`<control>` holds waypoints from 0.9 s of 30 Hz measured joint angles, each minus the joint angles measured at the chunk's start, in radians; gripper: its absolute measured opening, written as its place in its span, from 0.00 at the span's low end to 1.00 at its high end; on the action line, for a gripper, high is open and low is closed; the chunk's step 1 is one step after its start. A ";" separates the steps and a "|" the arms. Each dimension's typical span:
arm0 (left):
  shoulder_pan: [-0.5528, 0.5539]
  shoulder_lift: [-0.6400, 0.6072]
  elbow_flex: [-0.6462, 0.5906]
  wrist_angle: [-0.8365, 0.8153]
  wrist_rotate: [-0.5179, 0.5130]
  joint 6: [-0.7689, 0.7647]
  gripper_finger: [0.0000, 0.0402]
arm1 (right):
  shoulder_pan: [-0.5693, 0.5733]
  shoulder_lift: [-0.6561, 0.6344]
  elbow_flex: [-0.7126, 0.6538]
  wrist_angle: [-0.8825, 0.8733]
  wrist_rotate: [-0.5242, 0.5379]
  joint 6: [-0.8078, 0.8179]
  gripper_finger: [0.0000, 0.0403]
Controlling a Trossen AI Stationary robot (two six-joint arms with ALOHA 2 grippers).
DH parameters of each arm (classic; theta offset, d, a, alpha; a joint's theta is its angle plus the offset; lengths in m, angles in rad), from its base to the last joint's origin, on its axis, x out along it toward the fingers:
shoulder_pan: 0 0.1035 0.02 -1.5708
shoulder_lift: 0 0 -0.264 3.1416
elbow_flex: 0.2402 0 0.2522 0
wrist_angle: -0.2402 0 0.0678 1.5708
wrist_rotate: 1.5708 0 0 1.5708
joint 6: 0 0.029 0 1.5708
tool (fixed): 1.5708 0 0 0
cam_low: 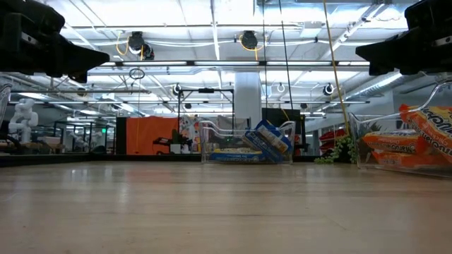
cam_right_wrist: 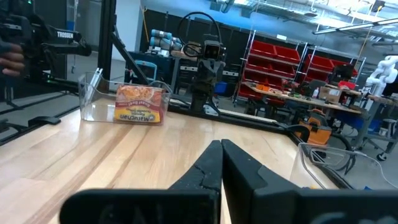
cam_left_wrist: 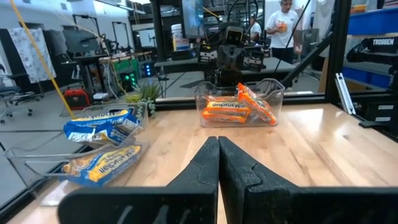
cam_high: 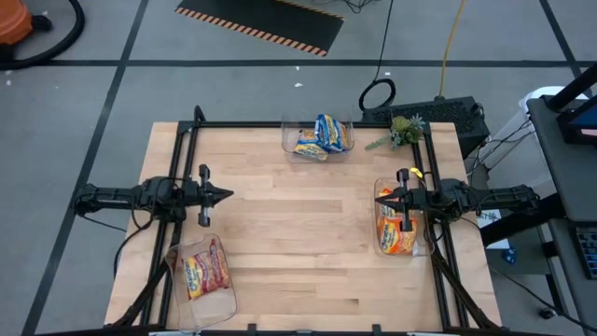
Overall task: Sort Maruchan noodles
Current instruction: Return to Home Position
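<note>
The Maruchan noodles lie sorted in three clear bins. Blue-and-yellow packets (cam_high: 323,136) fill the bin at the far edge. Orange packets (cam_high: 396,229) lie in the bin on the right. Red packets (cam_high: 206,269) lie in the bin near the left corner. My left gripper (cam_high: 227,195) hovers shut above the table's left side, pointing right; its shut fingers (cam_left_wrist: 219,163) show in the left wrist view. My right gripper (cam_high: 381,198) is shut and hangs over the orange bin's far end, pointing left. Neither holds anything.
A small green plant (cam_high: 401,132) sits at the far right corner. A black frame rail (cam_high: 308,124) runs along the table's far edge and sides. The wooden table top (cam_high: 298,233) lies between the three bins. People stand in the room beyond (cam_left_wrist: 283,22).
</note>
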 joint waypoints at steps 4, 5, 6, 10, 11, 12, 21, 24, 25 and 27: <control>0.000 0.000 0.000 0.002 0.000 -0.026 0.00 | 0.000 0.000 0.000 0.000 0.000 0.000 0.00; 0.000 0.000 0.000 0.010 0.000 -0.036 0.00 | 0.000 0.000 0.000 0.000 0.000 0.000 0.00; 0.000 0.000 0.000 0.020 0.002 -0.040 0.00 | 0.000 0.000 0.000 0.000 0.000 0.000 0.00; -0.011 0.000 0.000 0.024 0.085 -0.030 0.00 | 0.000 0.000 0.000 0.000 0.000 0.000 0.00; -0.016 0.000 0.000 0.025 0.098 -0.040 0.00 | 0.000 0.000 0.000 0.000 0.000 0.000 0.00; -0.022 0.000 0.000 0.024 0.105 -0.054 0.00 | 0.000 0.000 0.000 0.000 0.000 0.000 0.00; -0.060 0.000 0.002 -0.031 0.118 -0.138 0.00 | 0.000 0.000 0.000 0.001 0.000 0.000 0.00; -0.060 0.000 0.001 -0.026 0.117 -0.149 0.01 | 0.000 0.000 0.000 0.001 0.000 0.000 0.00; -0.060 0.000 0.002 -0.024 0.117 -0.145 0.01 | 0.000 0.000 0.000 0.001 0.000 0.000 0.00; -0.060 0.000 0.002 -0.023 0.116 -0.131 0.02 | 0.000 0.000 0.000 0.001 0.000 0.000 0.00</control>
